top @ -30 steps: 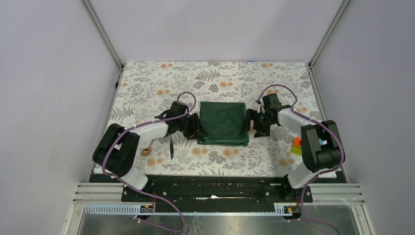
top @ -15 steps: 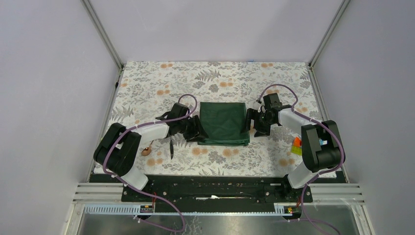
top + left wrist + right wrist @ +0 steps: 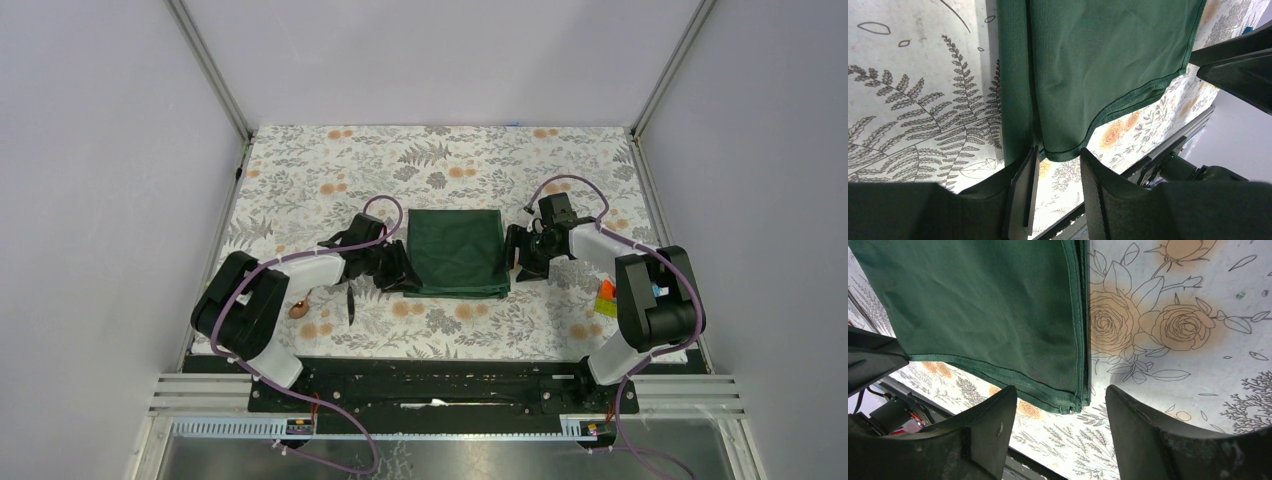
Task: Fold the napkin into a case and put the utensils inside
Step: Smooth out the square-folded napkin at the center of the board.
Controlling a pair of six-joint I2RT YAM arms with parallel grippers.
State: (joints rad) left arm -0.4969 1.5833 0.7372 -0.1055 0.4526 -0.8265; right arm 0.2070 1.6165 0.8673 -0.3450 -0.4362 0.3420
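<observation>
Mid-bench, the folded dark green napkin (image 3: 457, 250) lies flat on the floral tablecloth (image 3: 330, 170). My left tool (image 3: 1055, 156) sits at its near-left corner, jaws parted a little, with the hem right at their mouth but not pinched. My right tool (image 3: 1058, 392) stands wide open, straddling the near-right corner. Left of the napkin, beside my left arm, lie the copper spoon (image 3: 299, 307) and the black knife (image 3: 350, 302).
</observation>
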